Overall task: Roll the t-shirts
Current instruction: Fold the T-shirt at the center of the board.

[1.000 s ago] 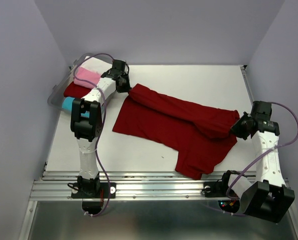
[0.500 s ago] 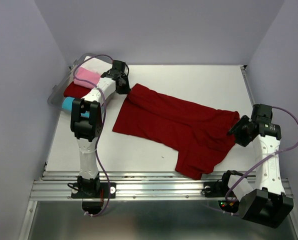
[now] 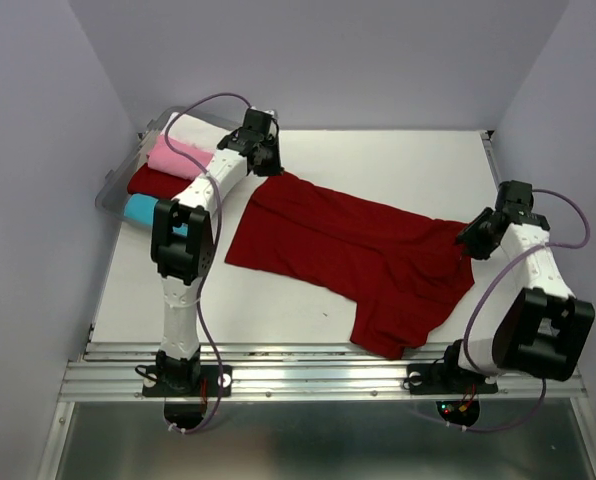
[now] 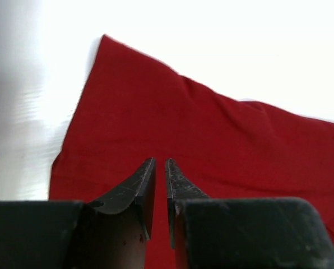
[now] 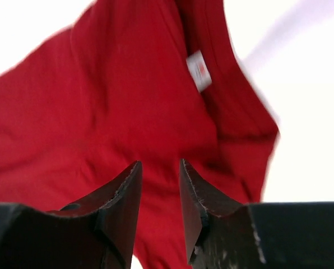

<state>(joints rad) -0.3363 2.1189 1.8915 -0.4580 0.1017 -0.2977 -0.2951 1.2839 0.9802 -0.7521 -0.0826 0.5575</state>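
One dark red t-shirt (image 3: pixel 348 250) lay spread across the middle of a white surface (image 3: pixel 398 165) boxed by pale lilac walls (image 3: pixel 328 60). Left wrist: left tool (image 4: pixel 159 161) hung barely parted, empty, over its cloth. Right wrist: right tool (image 5: pixel 160 162) hung released near the collar label (image 5: pixel 199 71).

Dark red t-shirt (image 3: pixel 348 255) of matt soft cloth, smooth white table (image 3: pixel 398 170), clear plastic bin (image 3: pixel 106 196)

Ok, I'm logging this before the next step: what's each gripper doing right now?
Left gripper: slightly open, holding nothing, pointed at the dark red t-shirt.
Right gripper: open, holding nothing, pointed at the same shirt.
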